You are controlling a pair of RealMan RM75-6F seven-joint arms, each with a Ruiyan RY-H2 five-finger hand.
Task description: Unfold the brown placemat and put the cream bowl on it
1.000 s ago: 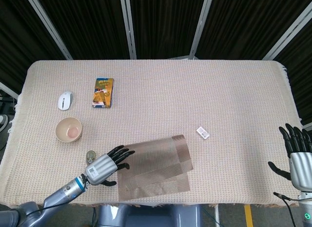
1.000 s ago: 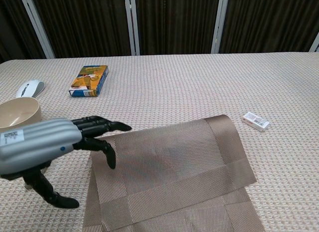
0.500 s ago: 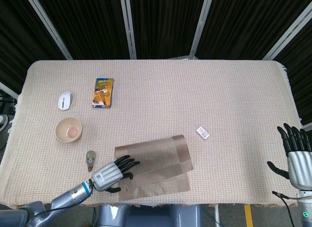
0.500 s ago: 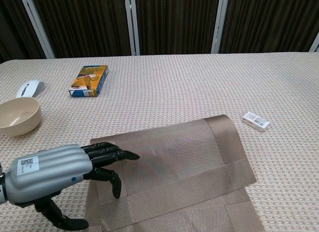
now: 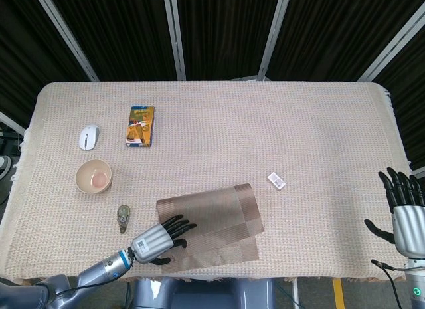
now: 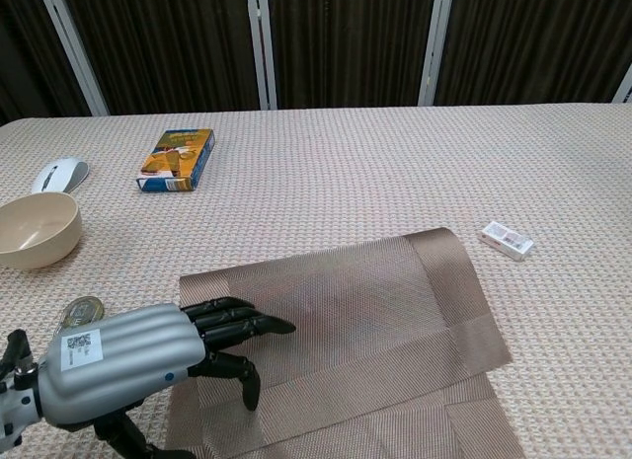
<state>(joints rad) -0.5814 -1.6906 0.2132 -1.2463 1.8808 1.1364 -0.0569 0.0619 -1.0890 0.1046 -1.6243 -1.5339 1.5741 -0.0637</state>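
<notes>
While the brown placemat (image 5: pixel 209 222) lies folded over itself near the front edge of the surface (image 5: pixel 265 129), its upper layer askew on the lower one, the main risk is that the whole mat slides on the woven cloth instead of opening, since nothing pins the lower layer. The left hand (image 6: pixel 138 360) sits at the mat's left end, fingers (image 6: pixel 247 326) spread and resting on or just above the top layer, grasping nothing; if it pushes flat instead of catching an edge, it may drag both layers toward the front edge, where the mat could slip off. The right hand (image 5: pixel 402 212) hangs open and empty off the front right corner, too far to steady anything. The cream bowl (image 5: pixel 93 176) stands near the left edge, well apart from the mat; it is empty, so a tilted lift would spill nothing. A small oblong object (image 5: pixel 123 214) lies just beside the left hand and could be knocked by the arm.
</notes>
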